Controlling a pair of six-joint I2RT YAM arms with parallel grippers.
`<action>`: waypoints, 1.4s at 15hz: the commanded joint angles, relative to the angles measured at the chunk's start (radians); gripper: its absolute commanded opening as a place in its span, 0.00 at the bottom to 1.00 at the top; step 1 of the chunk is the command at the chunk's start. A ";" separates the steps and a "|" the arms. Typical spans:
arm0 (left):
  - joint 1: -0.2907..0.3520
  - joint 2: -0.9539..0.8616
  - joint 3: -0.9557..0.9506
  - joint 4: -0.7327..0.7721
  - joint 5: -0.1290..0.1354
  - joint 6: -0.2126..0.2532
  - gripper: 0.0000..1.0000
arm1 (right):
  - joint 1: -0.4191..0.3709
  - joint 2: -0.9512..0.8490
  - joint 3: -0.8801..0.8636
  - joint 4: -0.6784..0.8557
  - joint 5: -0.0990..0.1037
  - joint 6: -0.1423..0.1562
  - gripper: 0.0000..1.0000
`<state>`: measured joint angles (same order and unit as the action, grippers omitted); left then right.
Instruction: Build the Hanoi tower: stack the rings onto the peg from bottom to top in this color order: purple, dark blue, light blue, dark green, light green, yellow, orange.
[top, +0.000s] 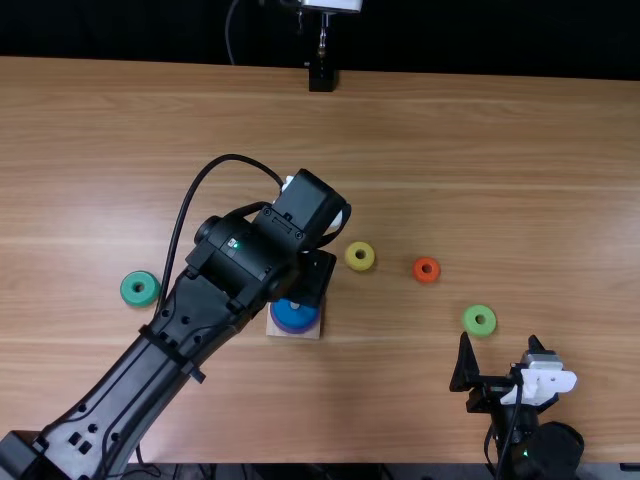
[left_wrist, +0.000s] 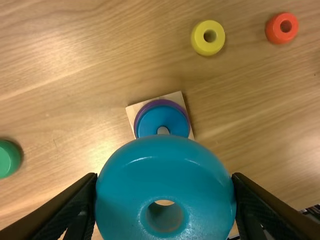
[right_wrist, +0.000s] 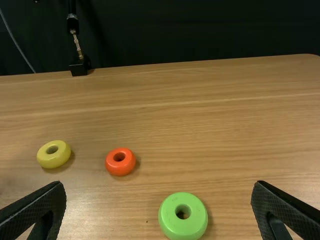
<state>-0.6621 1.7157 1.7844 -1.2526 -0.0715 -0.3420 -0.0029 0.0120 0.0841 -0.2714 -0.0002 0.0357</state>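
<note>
My left gripper (top: 318, 278) is over the wooden base (top: 288, 333), where the dark blue ring (top: 295, 318) sits. In the left wrist view my left gripper (left_wrist: 165, 187) is shut on the light blue ring (left_wrist: 120, 185), held above the peg (left_wrist: 163, 130); the purple ring (left_wrist: 159, 102) lies beneath the dark blue ring (left_wrist: 165, 118). Loose on the table are the dark green ring (top: 140, 289), yellow ring (top: 360, 256), orange ring (top: 427, 269) and light green ring (top: 479, 320). My right gripper (top: 501, 350) stands open near the light green one; the right wrist view has the right gripper (right_wrist: 159, 186) with nothing between its fingers.
A black stand (top: 322, 77) is at the table's far edge. The left arm (top: 165, 350) crosses the table's near left part, with a looping cable (top: 190, 195) beside it. Bare wood (top: 540, 180) lies beyond the loose rings at the right.
</note>
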 joint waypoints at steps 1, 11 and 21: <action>-0.013 0.024 -0.016 0.001 -0.002 -0.006 0.00 | -0.012 -0.012 -0.070 -0.070 0.011 0.005 1.00; -0.028 0.039 -0.031 0.003 -0.002 -0.006 0.00 | -0.014 -0.012 -0.070 -0.070 0.011 0.005 1.00; -0.019 0.068 -0.077 0.003 0.000 -0.002 0.50 | -0.014 -0.012 -0.070 -0.070 0.011 0.005 1.00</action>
<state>-0.6807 1.7729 1.7275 -1.2461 -0.0711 -0.3416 -0.0029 0.0124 0.0841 -0.2710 0.0002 0.0353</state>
